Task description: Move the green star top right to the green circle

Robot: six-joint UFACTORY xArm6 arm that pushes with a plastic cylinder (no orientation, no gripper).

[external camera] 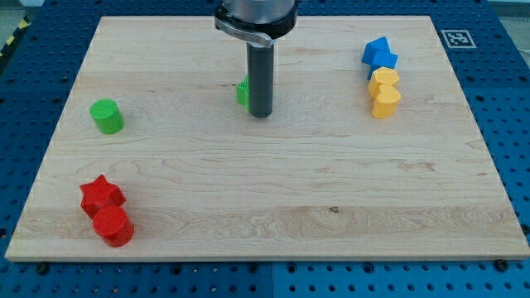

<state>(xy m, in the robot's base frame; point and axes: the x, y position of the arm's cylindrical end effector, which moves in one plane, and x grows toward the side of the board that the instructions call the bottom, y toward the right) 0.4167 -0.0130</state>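
Red blocks are seen nearest, at the view's bottom left of the wooden board: a red cylinder touching a red star just above it. Farther up, the green circle is placed near the left edge. Toward the top centre, the green star is mostly hidden behind the dark rod, whose tip is set touching its right side. No pincer is fitted, so nothing is held. At the top right, a yellow heart is stacked against a yellow hexagon.
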